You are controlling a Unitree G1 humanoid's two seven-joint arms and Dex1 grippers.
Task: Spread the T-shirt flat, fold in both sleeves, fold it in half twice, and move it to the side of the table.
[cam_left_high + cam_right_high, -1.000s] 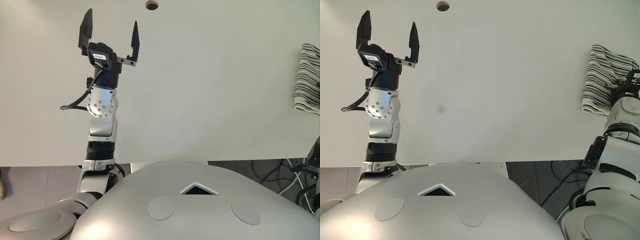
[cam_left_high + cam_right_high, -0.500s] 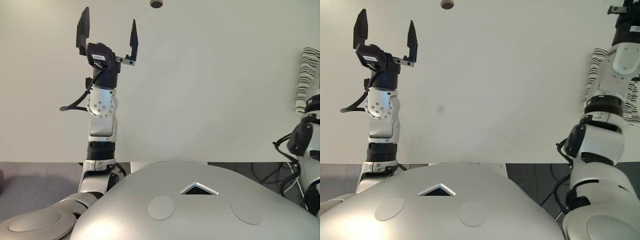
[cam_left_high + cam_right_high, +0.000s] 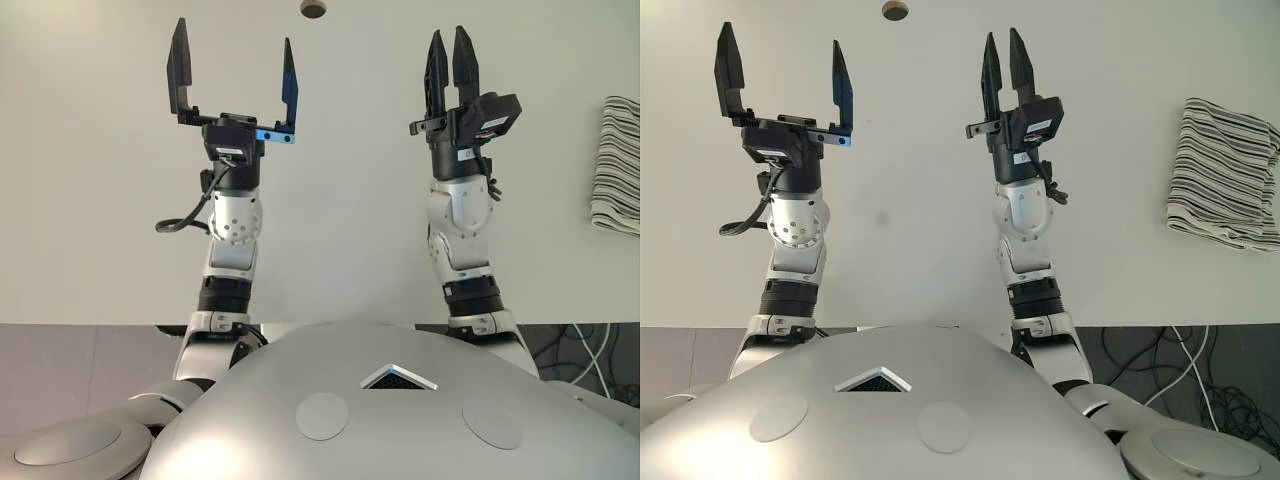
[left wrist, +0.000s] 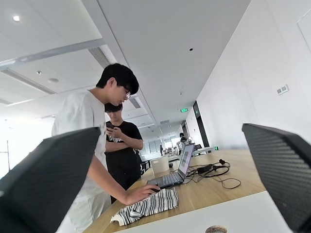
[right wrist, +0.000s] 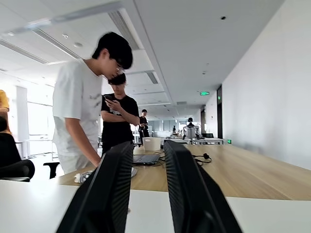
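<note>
Far right: folded T-shirt (image 3: 1223, 172); L claw (image 3: 234, 40) wide, R claw (image 3: 449, 36) narrow.

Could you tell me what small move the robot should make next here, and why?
Probably draw both arms back off the table and stop. The T-shirt lies folded by the table's right edge, which suggests that the folding and the move aside are done. The left gripper, open wide, and the right gripper, open by a narrow gap, are raised over the table's middle and hold nothing.

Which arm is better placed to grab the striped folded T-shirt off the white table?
Right, probably. The right gripper stands nearer the striped folded T-shirt at the white table's right edge; the left gripper is farther off.
</note>
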